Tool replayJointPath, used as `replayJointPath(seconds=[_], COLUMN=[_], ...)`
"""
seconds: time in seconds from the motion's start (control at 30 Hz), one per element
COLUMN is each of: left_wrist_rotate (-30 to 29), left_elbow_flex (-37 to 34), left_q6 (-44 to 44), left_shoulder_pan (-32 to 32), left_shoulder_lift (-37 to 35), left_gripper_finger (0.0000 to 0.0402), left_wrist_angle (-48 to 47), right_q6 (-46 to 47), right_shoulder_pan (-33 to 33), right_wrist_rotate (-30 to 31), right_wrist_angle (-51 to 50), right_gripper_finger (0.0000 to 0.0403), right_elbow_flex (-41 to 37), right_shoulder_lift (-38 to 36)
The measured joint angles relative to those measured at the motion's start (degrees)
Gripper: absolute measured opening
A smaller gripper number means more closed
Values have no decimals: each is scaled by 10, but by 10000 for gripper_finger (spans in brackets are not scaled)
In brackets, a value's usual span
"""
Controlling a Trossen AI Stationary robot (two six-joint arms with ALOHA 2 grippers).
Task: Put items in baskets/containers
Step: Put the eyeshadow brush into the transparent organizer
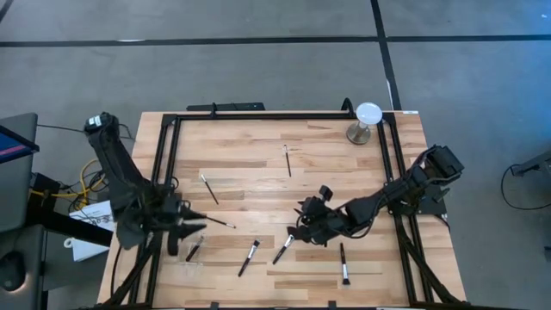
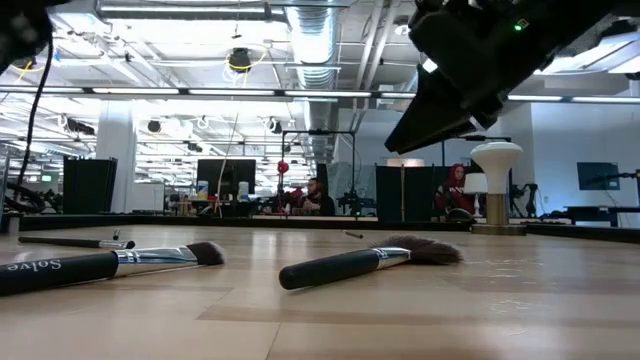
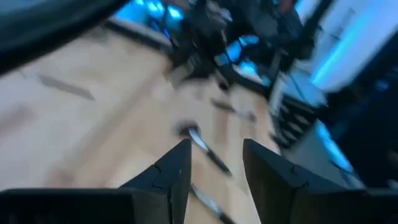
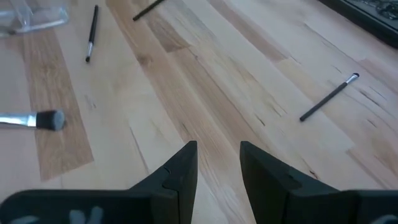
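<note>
The landmark here is the round white disc on a metal stand (image 1: 368, 114), which sits at one far corner of the pale wooden table (image 1: 258, 151). The left gripper (image 1: 200, 219) is at the side of the table away from the disc and towards the near edge; its two dark fingers (image 3: 176, 171) stand apart with a clear gap, and nothing lies between them, though a thin dark brush (image 1: 222, 222) lies right at their tips. The right gripper (image 1: 301, 226) hovers over the middle of the near half, on the disc's side of the left gripper; its fingers (image 4: 185, 163) are parted too and hold nothing, with bare wood showing through the gap. The slim dark-handled makeup brushes lie scattered and well apart: a thin one (image 1: 287, 160) nearest the disc, a white-tipped one (image 1: 208, 187) farther from it, and a row along the near edge made up of a short brush (image 1: 195, 248), a silver-ferruled brush (image 1: 249, 257), a brush (image 1: 283, 248) just beside the right gripper, and one (image 1: 344, 263) on the disc's side. The small clear plastic tray (image 1: 188, 270) rests close to the near edge, at the corner diagonally opposite the disc, and the short brush lies in it.
</note>
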Motion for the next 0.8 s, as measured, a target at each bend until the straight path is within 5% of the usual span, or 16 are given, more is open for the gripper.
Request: replayJointPath(seconds=[0.17,0.37,0.57,0.8], left_wrist_rotate=[17,213,419,493], left_elbow_flex=[1,1,0,0], left_q6=[150,197,259,311], left_shoulder_pan=[127,298,422,503], left_shoulder_lift=[7,59,181,299], left_gripper_finger=[140,140,140,140], left_wrist_angle=[108,196,380,562], right_q6=[0,0,0,0], right_shoulder_pan=[-15,-28,-27,-26], right_wrist_rotate=[-7,-39,-39,-32], right_wrist_angle=[43,46,46,46], right_gripper_finger=[113,113,113,113], right_elbow_flex=[0,0,0,0], right_shoulder_lift=[10,12,12,12])
